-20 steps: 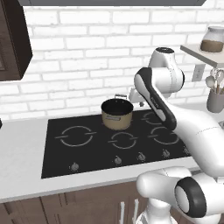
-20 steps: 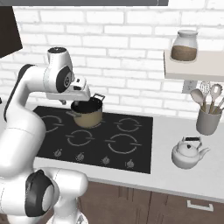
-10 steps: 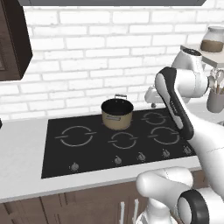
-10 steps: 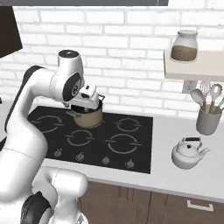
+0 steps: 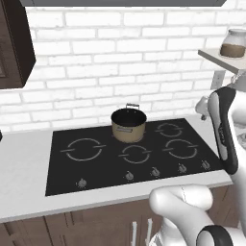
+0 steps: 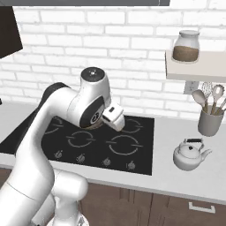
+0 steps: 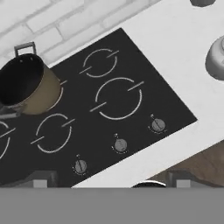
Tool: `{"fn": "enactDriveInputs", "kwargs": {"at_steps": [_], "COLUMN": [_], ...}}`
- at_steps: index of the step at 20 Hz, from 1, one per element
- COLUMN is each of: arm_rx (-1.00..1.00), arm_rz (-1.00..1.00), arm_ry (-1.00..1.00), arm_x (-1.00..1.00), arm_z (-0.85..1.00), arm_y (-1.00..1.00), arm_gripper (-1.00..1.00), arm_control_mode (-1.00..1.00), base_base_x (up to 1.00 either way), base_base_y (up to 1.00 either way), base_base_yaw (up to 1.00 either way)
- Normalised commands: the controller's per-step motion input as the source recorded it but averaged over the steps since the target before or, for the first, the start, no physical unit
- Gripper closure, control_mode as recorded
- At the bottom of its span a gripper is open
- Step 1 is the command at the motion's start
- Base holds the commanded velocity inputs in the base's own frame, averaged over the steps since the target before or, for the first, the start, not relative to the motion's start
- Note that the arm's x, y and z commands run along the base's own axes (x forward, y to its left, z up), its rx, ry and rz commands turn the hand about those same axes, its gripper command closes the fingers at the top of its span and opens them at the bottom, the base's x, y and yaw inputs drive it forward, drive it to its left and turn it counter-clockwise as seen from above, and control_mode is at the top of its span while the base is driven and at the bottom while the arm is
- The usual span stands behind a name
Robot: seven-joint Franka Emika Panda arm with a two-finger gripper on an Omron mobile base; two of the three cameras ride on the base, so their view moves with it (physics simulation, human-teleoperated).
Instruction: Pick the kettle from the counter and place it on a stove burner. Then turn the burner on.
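Your gripper [image 7: 111, 180] is released, jaws wide, holding nothing, hovering above the cooktop [image 7: 131, 70] near its knobs. Kettle [image 6: 190, 154] sits on the counter [image 6: 176, 176] right of the cooktop, near the utensil holder [image 6: 209, 121]. Tan pot [image 5: 128, 124] sits far-centre.

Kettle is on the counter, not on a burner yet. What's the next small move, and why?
Probably swing the open gripper further right toward the kettle and descend over its arched handle. The kettle stands on the counter right of the cooktop, beside the utensil holder, while the hand view looks down on the burner rings with the kettle at its right edge.
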Motion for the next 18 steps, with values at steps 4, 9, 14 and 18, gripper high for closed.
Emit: {"fn": "enactDriveInputs", "kwargs": {"at_steps": [4,9,14,18], "arm_rx": [0.0,0.0,0.0,0.0], "arm_rz": [-0.34,-0.29,-0.26,-0.19], "arm_ry": [-0.17,-0.16,-0.02,0.0], "arm_x": [-0.14,-0.02,0.06,0.17], "arm_z": [0.0,0.0,0.0,-0.02], "arm_y": [-1.0,-1.0,-1.0,-1.0], "arm_gripper": [-1.0,-1.0,-1.0,-1.0], "arm_control_mode": [-1.0,-1.0,-1.0,-1.0], "base_base_x": [0.0,0.0,0.0,0.0], "base_base_y": [0.0,0.0,0.0,0.0], "base_base_yaw": [0.0,0.0,0.0,0.0]}}
